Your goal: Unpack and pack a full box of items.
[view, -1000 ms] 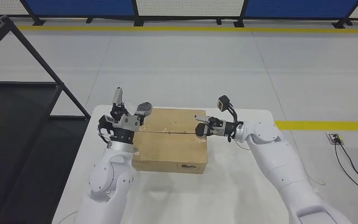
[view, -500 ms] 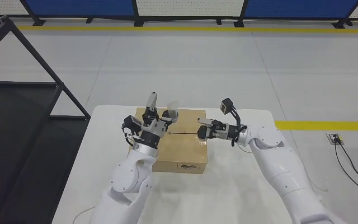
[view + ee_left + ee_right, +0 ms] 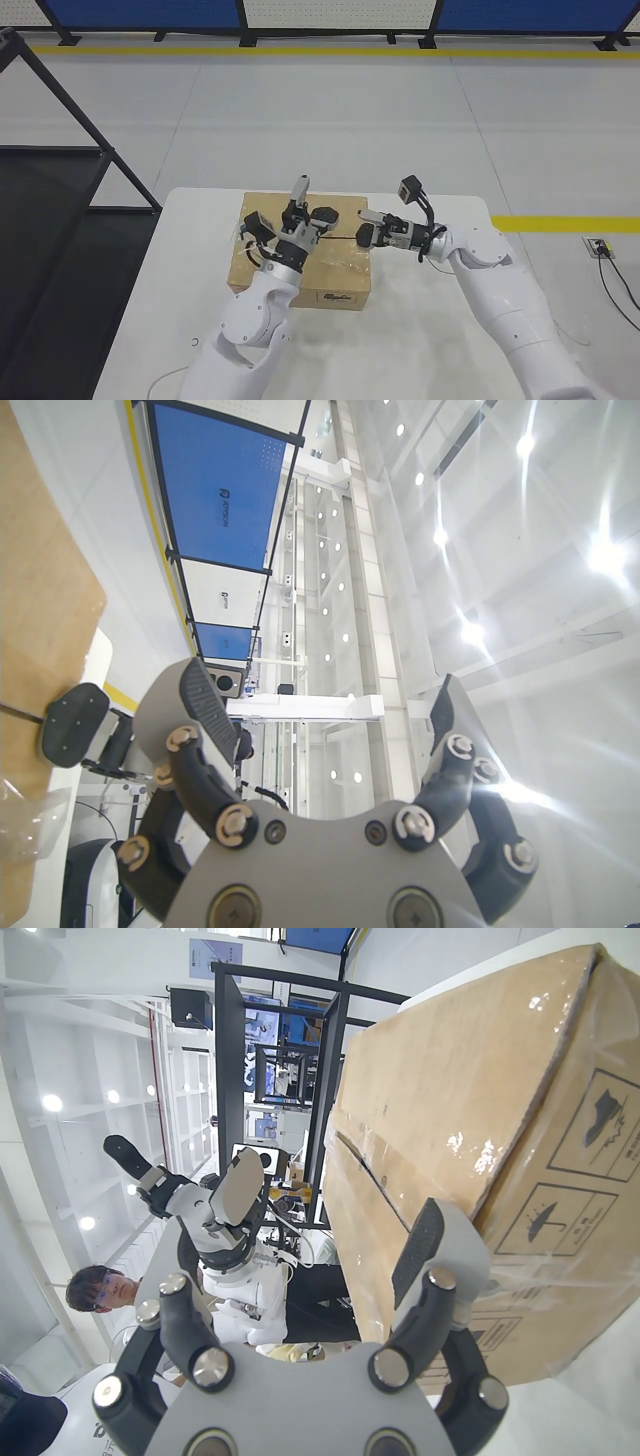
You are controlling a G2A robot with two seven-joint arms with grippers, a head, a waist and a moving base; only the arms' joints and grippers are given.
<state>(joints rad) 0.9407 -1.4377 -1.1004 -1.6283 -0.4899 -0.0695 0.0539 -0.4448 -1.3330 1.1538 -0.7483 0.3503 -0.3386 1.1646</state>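
Box [image 3: 340,275] sits closed at frame centre in my top view, on the white surface [image 3: 170,280]. Left pincer [image 3: 312,200] is released, above the box top. Right pincer [image 3: 366,226] is released, at the box's frame-right edge by the seam.

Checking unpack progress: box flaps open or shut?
Shut. The box has both top flaps lying flat, meeting at the centre seam, with clear tape over it.

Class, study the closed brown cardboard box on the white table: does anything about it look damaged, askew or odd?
The brown cardboard box is shut, but its clear packing tape is wrinkled and seems to lift off the end wall instead of lying flat. Nothing is spilled on the white table.
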